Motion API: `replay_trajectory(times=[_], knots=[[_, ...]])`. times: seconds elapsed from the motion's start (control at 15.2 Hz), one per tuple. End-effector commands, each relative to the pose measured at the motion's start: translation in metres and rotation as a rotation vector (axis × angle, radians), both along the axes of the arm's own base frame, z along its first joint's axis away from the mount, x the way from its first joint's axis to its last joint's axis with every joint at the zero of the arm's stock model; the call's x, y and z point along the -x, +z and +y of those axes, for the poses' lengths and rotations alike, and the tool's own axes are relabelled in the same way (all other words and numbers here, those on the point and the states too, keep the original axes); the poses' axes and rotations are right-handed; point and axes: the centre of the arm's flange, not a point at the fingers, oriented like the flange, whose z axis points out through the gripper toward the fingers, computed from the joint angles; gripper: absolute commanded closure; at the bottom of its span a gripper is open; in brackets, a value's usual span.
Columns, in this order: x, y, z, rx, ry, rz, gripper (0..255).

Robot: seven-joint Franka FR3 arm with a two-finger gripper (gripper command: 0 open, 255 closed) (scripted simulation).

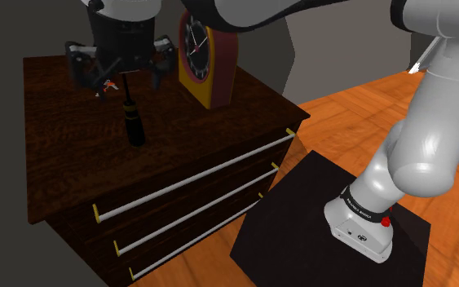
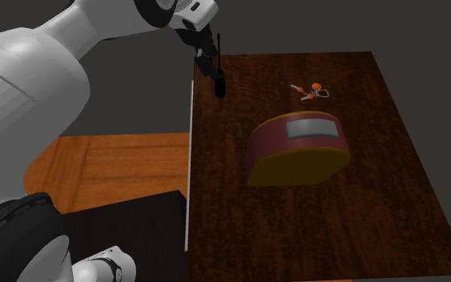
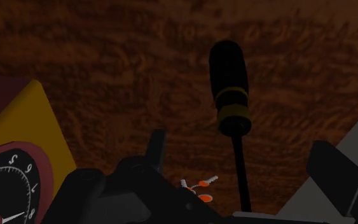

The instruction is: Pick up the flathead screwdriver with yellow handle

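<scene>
- The white arm rises from its base at the shoulder view's lower right, then arches over toward the upper left.
- The black tool hangs at its end, pointing down.
- Its fingers stand apart, clasping nothing.

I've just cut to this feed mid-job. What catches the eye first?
The maroon clock with its yellow front stands out, upright on the dark dresser on the shoulder view's left. Beside it on the top is the screwdriver, whose black handle has a yellow band. In the wrist view its shaft runs between the fingers of the open gripper.
</scene>
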Motion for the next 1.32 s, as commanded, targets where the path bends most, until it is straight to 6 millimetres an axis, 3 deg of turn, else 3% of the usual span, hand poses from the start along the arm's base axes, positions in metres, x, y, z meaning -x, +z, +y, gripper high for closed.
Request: replay_trajectory(times=[0.0, 0.4, 0.46, 1.06, 1.25], knots=[[-0.001, -0.009, 0.004, 0.000, -0.001, -0.004, 0], [-0.001, -0.033, 0.004, 0.000, -0.001, -0.003, 0], [-0.001, -0.033, 0.003, 0.000, -0.001, -0.003, 255], [-0.001, -0.033, 0.004, 0.000, -0.001, -0.004, 255], [-0.001, -0.017, 0.004, 0.000, -0.001, -0.004, 255]])
